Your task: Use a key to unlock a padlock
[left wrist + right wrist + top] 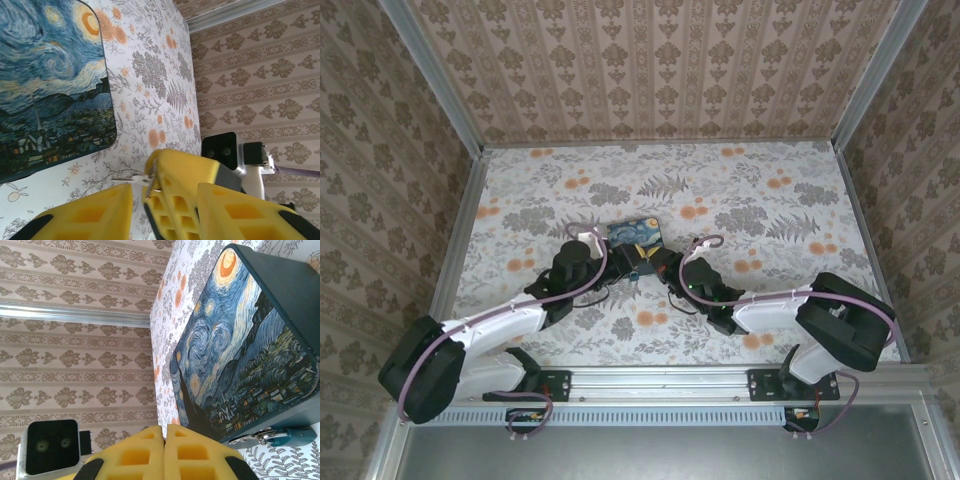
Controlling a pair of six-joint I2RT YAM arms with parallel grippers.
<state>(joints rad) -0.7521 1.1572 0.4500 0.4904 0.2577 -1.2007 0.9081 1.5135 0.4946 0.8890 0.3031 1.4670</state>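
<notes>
One box (633, 233) printed with a swirling night sky sits on the floral table (770, 200). The left gripper (165, 197) is partly open, empty. The right gripper (165, 430) is pinched tight. The padlock (292, 434) hangs from the clasp on the box's front, shackle nearer the right gripper. The key (129, 178) juts from the right gripper toward a left finger.

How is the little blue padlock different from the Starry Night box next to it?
The padlock is far smaller than the box. The padlock is plain blue with a metal shackle; the box carries a swirling painted print. Both are largely blue and lie close together.
</notes>
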